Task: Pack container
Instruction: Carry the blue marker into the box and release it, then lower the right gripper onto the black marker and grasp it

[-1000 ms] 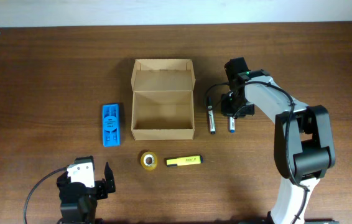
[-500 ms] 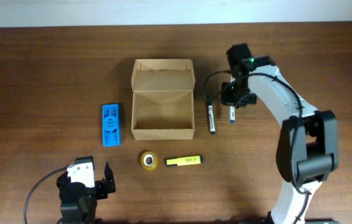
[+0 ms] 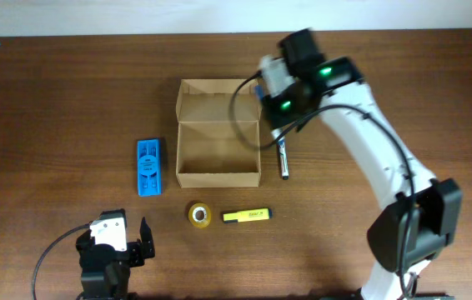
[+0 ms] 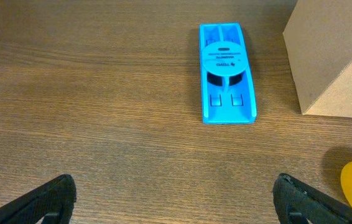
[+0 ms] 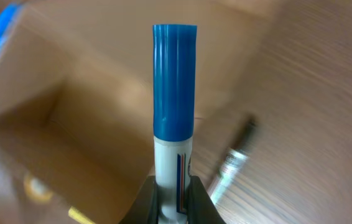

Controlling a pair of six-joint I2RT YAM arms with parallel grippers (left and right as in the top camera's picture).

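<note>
Nearly the whole overhead view is filled by a desk (image 3: 52, 108) of dark brown wood, its grain laid from 9 to 3 o'clock. Along the 12 o'clock edge a pale strip (image 3: 136, 15) is seen beyond it; whether wall or floor cannot be told. The wood is evenly lit, with a faint sheen.

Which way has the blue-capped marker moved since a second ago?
Yes. The blue-capped marker, in the right gripper, went left from beside the black marker to the container.
</note>
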